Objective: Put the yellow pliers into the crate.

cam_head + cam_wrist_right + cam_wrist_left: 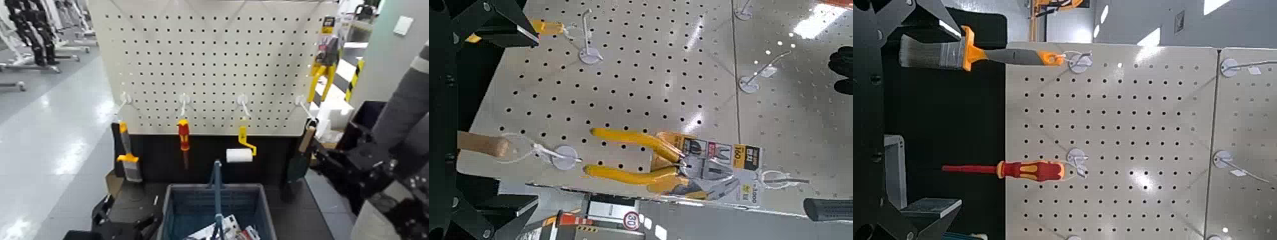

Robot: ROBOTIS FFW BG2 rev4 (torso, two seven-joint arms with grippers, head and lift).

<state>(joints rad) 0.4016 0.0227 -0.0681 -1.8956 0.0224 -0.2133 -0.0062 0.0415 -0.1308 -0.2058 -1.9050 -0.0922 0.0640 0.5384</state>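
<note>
The yellow pliers (328, 50) hang on their printed card at the upper right corner of the white pegboard, handles down. In the right wrist view the pliers (679, 160) lie ahead of my right gripper (499, 120), which is open and apart from them. In the head view that right gripper (333, 167) hovers at the lower right, well below the pliers. The blue-grey crate (169, 210) with its blue handle bar stands on the dark surface below the board. My left gripper (124, 223) rests low beside the crate's left side, open and empty.
On the pegboard (210, 64) hooks hang a yellow-and-grey brush (129, 163), a red screwdriver (184, 142), a yellow paint roller (241, 150) and a wooden-handled tool (301, 156). Packaged items (223, 233) lie in the crate. A dark bin (367, 118) stands at the right.
</note>
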